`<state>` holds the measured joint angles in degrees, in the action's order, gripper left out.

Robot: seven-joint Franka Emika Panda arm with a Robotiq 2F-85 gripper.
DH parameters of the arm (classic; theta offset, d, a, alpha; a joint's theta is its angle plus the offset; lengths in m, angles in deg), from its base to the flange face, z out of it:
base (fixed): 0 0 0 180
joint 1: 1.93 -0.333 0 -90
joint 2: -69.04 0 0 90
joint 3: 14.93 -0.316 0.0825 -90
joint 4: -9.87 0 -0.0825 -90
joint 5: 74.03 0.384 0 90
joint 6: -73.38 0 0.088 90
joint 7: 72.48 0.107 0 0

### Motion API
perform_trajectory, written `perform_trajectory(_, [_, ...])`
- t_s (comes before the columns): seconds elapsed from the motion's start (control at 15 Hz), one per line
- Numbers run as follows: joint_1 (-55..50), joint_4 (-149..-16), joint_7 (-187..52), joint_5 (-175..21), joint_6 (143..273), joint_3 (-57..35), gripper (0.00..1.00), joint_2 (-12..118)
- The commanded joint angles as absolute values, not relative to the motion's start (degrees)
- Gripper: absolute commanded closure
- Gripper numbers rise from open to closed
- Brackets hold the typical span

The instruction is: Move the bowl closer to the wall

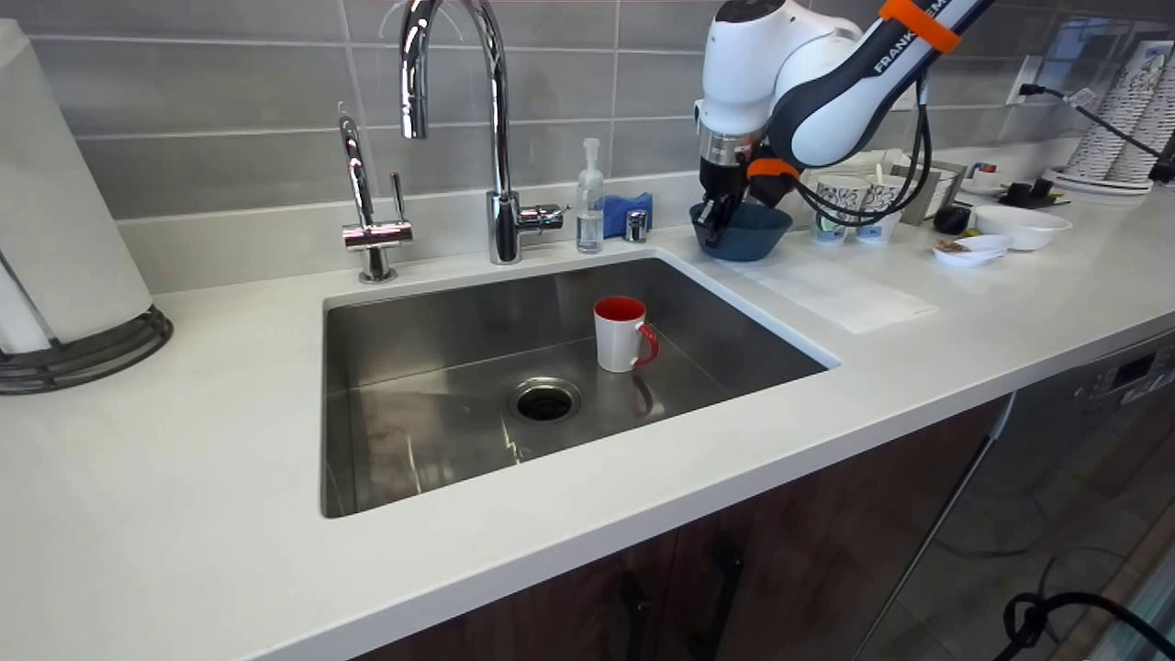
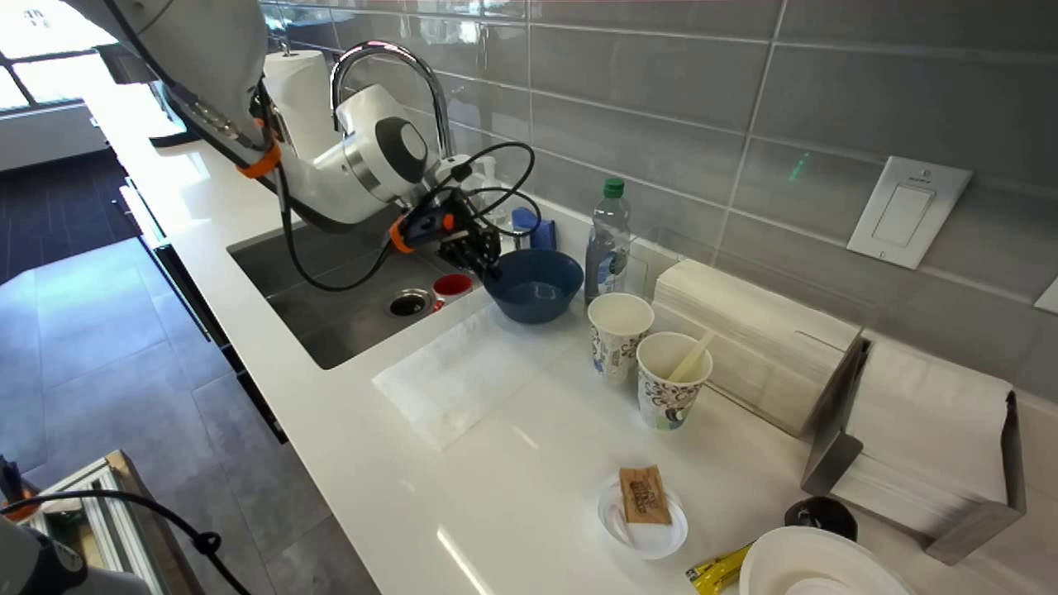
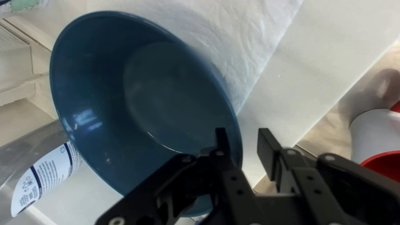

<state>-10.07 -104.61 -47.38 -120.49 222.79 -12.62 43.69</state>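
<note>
The blue bowl [image 1: 757, 240] stands on the counter between the sink and the paper cups, close to the grey tiled wall [image 1: 211, 92]. Bowl [image 2: 541, 293] and wall [image 2: 645, 99] show in both exterior views. In the wrist view the bowl [image 3: 134, 93] fills the left half and looks empty. My gripper [image 3: 241, 134] is open there, one finger inside the bowl and one outside, with the rim between them and a gap visible at the outer finger. In both exterior views the gripper [image 1: 714, 216] is at the bowl's sink-side edge; its fingertips [image 2: 488, 268] are partly hidden.
A sink [image 1: 441, 367] with a red-and-white mug [image 1: 617, 340] lies beside the bowl. A green-capped bottle [image 2: 610, 235] and paper cups [image 2: 618, 330] stand close on its other side. A blue sponge [image 1: 627, 211], soap pump [image 1: 589, 202] and faucet [image 1: 500, 138] are near the wall.
</note>
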Motion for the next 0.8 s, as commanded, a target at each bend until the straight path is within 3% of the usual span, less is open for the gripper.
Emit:
perform_trajectory(0.0, [-11.0,-105.4,-49.3,-114.7,219.9,-13.8,0.37,46.2])
perform_trajectory(0.33, [-15.1,-107.7,-41.8,-112.3,208.0,-12.9,0.03,55.2])
perform_trajectory(0.73, [-13.4,-109.2,-50.0,-94.2,194.1,-19.6,0.00,63.9])
